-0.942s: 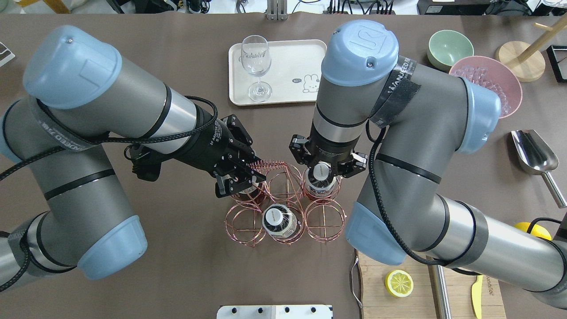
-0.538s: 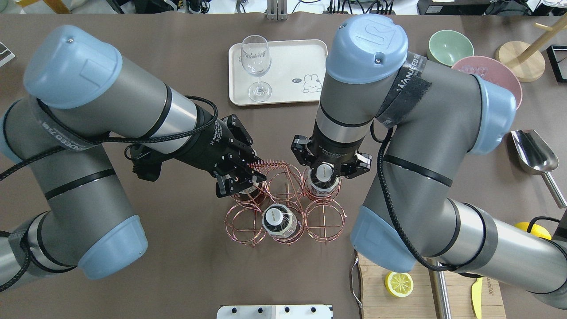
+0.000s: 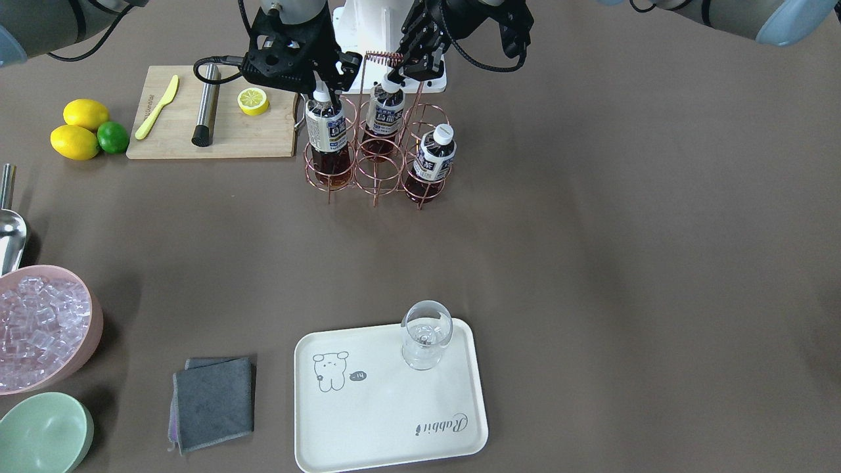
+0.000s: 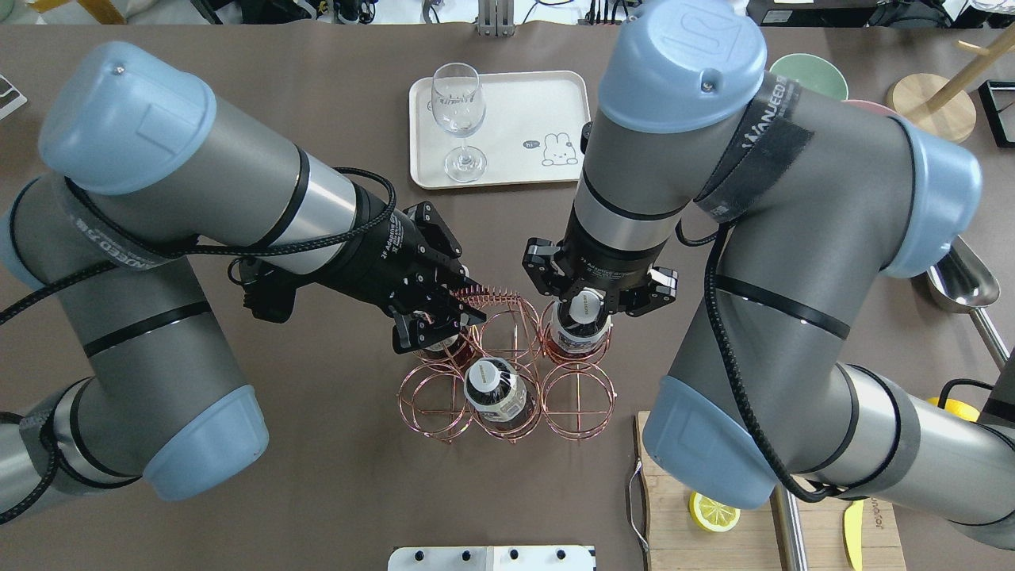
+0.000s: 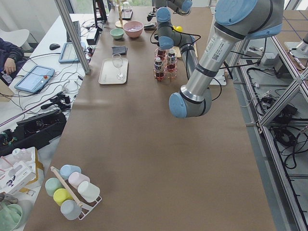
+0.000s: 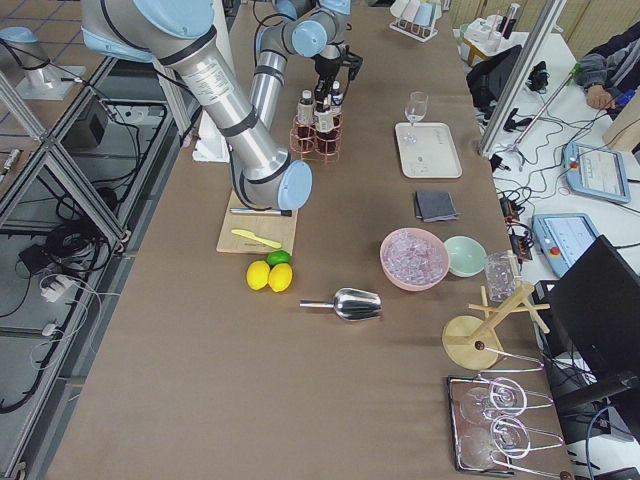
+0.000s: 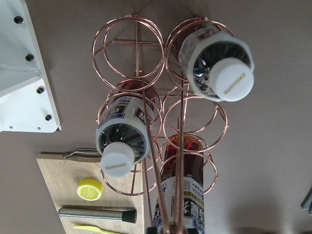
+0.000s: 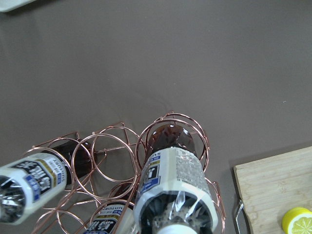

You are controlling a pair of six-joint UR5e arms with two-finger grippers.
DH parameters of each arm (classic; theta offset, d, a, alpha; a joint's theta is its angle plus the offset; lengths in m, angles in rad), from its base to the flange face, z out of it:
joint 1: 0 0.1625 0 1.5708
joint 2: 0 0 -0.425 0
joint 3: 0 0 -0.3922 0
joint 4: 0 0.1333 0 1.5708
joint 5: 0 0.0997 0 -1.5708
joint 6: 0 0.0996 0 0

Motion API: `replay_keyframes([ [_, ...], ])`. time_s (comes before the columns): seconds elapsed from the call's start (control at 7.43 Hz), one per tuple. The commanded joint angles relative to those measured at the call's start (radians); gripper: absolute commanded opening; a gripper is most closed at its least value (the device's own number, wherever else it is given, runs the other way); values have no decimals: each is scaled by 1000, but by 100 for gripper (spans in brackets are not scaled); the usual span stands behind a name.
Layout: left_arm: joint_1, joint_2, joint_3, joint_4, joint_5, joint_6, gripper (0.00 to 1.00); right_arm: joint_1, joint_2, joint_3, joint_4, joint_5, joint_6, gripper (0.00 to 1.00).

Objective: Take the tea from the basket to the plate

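The right end effector [image 4: 587,301] points straight down over the tea [image 3: 326,135] and is closed on its neck just under the white cap. The bottle hangs directly below the fingers, its dark base inside a corner cell of the basket [image 3: 379,172], on the robot's right in the row farther from the robot. The left end effector [image 4: 460,306] appears pinched on the robot's-left end of the coil-wound handle [image 3: 383,58]. From overhead, only the cap and a rim of label show beneath the right end effector. The front-facing view adds the height: the gripped bottle's cap stands clearly above that of a second bottle [image 3: 431,157], which leans in the cell at the other end of the same row. A third bottle [image 3: 385,112] sits in the middle cell of the row nearer the robot. The right wrist view looks down the tea's label to its base, ringed by the cell's top hoop. The left wrist view shows the handle wires running to its lower edge. The plate [image 3: 394,420] lies well apart from the basket across the table [image 3: 624,230]. It carries a wine glass [image 3: 426,341] at one corner, and a folded grey cloth [image 3: 213,402] lies just beside it. Both side views are too small to judge either grip.
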Motion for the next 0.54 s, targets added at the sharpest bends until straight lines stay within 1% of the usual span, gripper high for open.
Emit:
replay_keyframes([
  [0.0,0,17,5,34,1,1,0,83,33,10,-14,14,-78,0],
  [0.27,0,17,5,34,1,1,0,123,57,7,-17,34,-85,0],
  [0.4,0,17,5,34,1,1,0,155,66,7,-18,60,-86,0],
])
